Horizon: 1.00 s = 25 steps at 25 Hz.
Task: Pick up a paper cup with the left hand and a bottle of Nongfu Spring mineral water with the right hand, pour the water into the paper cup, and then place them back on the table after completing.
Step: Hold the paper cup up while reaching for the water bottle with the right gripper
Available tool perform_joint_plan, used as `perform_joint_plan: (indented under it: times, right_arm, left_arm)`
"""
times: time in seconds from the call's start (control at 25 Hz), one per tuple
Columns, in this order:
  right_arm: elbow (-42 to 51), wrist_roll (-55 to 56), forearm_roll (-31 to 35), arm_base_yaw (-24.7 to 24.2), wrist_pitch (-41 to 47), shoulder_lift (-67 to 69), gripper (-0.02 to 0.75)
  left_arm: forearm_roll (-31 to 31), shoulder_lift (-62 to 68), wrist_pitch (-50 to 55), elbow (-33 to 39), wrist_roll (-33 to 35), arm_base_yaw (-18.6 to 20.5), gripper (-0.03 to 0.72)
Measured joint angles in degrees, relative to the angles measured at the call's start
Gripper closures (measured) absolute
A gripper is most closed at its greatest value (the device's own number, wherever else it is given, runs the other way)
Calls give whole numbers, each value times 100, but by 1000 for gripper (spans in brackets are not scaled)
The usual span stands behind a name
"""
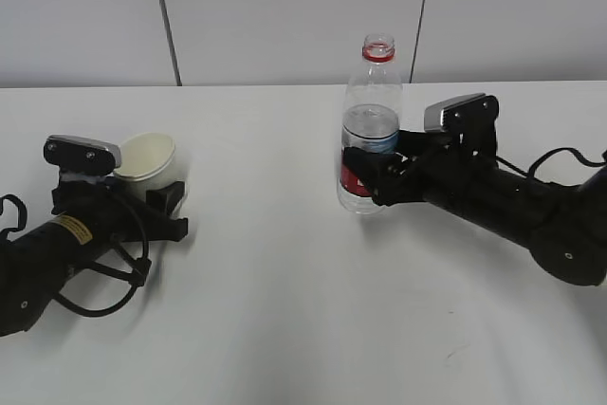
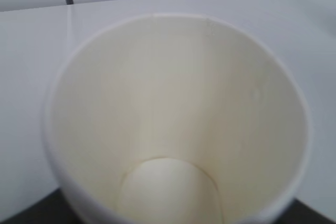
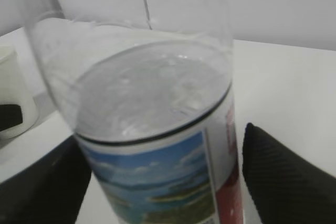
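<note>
Paper cup [image 2: 173, 124] looks empty from the left wrist; the left gripper's grip cannot be told, the right is open around the water bottle.

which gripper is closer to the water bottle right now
The right gripper: its fingers sit on either side of the water bottle, around the label. The left gripper is far off to the left, around the paper cup.

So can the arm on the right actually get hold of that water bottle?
Probably yes: the right gripper already has its open fingers on either side of the bottle.
</note>
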Motion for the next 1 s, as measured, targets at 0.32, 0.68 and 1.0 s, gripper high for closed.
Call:
perform_joint_plan:
  times: [0.32,0.68,1.0]
  right_arm:
    - [-453,0,21,12,60,392,66]
    - [-487,0,137,24,93,467,86]
    - [-487,0,103,24,97,467,225]
  left_arm:
    - [6,0,-134,123,-4,0,310]
    - [125,0,-151,141,-4,0,310]
    - [934,0,-151,141,-61,0,310]
